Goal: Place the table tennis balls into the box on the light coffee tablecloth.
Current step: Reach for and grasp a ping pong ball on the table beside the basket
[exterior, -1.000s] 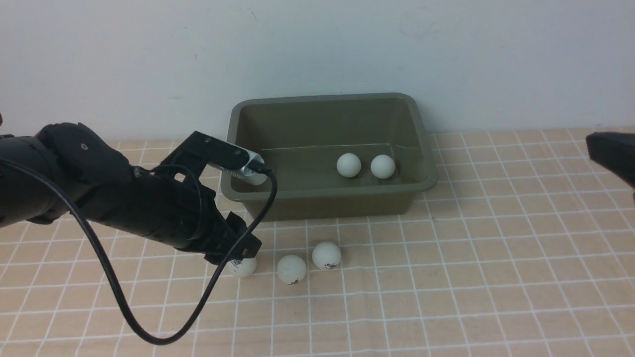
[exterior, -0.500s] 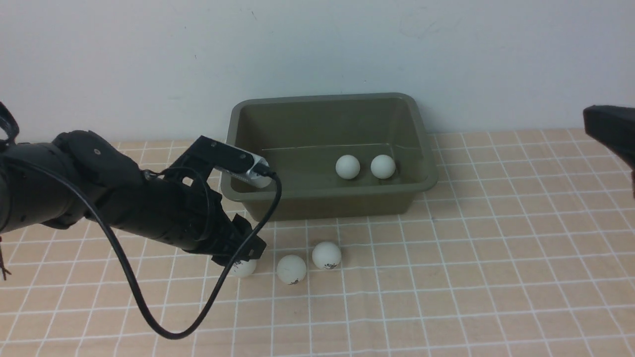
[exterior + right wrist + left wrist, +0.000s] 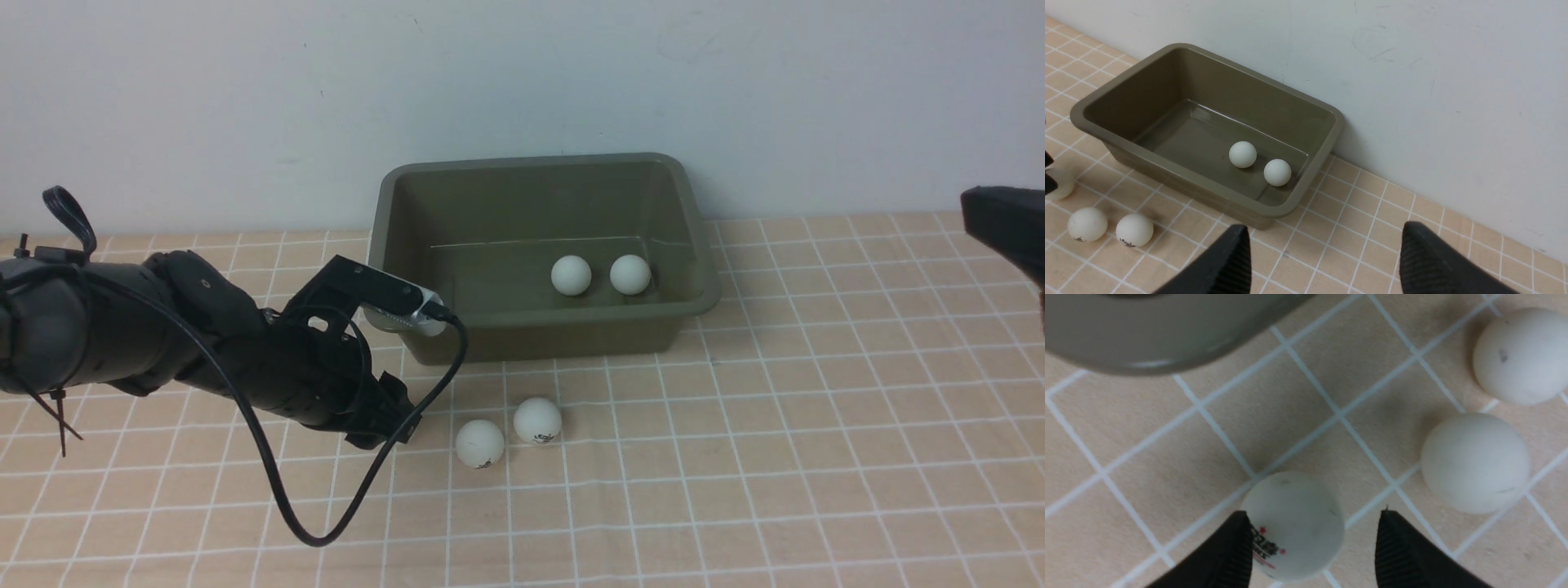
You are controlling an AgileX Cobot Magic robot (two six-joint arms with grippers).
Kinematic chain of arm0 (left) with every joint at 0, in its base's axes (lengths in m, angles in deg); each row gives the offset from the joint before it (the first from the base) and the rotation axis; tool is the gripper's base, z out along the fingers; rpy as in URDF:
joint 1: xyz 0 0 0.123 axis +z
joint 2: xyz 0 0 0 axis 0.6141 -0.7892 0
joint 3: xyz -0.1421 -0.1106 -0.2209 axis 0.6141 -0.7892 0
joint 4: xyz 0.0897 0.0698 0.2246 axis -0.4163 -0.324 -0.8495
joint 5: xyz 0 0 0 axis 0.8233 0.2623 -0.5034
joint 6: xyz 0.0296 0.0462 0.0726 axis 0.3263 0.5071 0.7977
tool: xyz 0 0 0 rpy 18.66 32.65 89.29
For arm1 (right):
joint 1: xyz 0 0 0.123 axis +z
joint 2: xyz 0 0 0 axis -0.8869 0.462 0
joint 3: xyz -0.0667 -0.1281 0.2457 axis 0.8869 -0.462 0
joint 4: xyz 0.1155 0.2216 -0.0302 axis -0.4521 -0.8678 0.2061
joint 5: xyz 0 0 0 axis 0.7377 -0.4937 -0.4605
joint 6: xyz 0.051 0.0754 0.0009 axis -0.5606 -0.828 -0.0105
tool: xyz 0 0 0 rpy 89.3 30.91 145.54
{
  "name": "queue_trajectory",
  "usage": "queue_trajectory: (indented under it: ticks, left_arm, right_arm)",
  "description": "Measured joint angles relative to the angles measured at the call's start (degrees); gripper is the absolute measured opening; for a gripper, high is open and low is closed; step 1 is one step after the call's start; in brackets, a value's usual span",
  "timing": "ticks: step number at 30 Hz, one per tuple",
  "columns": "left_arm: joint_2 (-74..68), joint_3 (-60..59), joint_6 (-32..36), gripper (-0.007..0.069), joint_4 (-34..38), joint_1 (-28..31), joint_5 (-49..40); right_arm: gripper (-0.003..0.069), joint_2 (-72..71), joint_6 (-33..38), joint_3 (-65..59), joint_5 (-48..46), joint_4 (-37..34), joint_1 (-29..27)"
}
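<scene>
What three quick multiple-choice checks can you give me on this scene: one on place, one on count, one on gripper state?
1. By the left gripper, where is the nearest ball?
A. in the box
B. on the tablecloth, between the gripper's fingers
C. on the box's rim

2. How many balls lie in the box?
A. two
B. one
C. four

3. How is the right gripper?
A. shut on a ball
B. shut, empty
C. open, empty

Answers:
1 B: the left wrist view shows it on the cloth between the parted fingers.
2 A: two white balls sit on the box floor.
3 C: its fingers stand wide apart with nothing between.
</scene>
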Motion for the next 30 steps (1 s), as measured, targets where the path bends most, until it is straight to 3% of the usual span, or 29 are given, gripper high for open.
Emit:
queue_trajectory:
  ticks: [9, 19, 30]
  left_arm:
    - [0.0, 0.0, 0.3, 0.0344, 0.0, 0.0, 1.0]
    - [0.0, 1.2, 0.3, 0.0446, 0.0, 0.0, 3.3]
    - [-2.3, 1.2, 2.4, 0.0449, 1.9, 0.0, 7.2]
  right_arm:
    - [0.045, 0.0, -0.1, 0.0, 0.0, 0.0, 0.0]
    - [0.045, 0.0, -0.2, 0.0, -0.1, 0.0, 0.0]
    - [0.045, 0.0, -0.2, 0.0, -0.1, 0.0, 0.0]
